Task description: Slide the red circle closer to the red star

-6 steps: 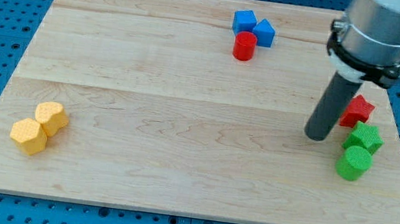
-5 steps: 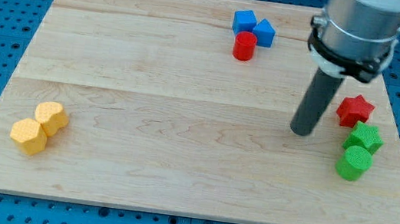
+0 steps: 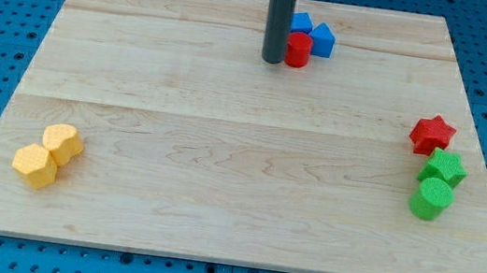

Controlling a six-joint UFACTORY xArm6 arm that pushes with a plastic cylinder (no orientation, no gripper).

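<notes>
Tip [image 3: 272, 61] touching left side of red circle [image 3: 298, 51], far on bench [image 3: 222, 153], prob. to shove it right toward red star [image 3: 432, 134]; no gripper fitted, so no grip state.

1. My tip [image 3: 272, 61] has left the right side of the board, where it stood just left of the red star [image 3: 432, 134], and crossed to the far middle.
2. It now rests right against the left side of the red circle [image 3: 298, 50]; before, the two were well apart.
3. My wide grey body, which filled the far right corner earlier, is now out of frame; only the dark rod shows.
</notes>
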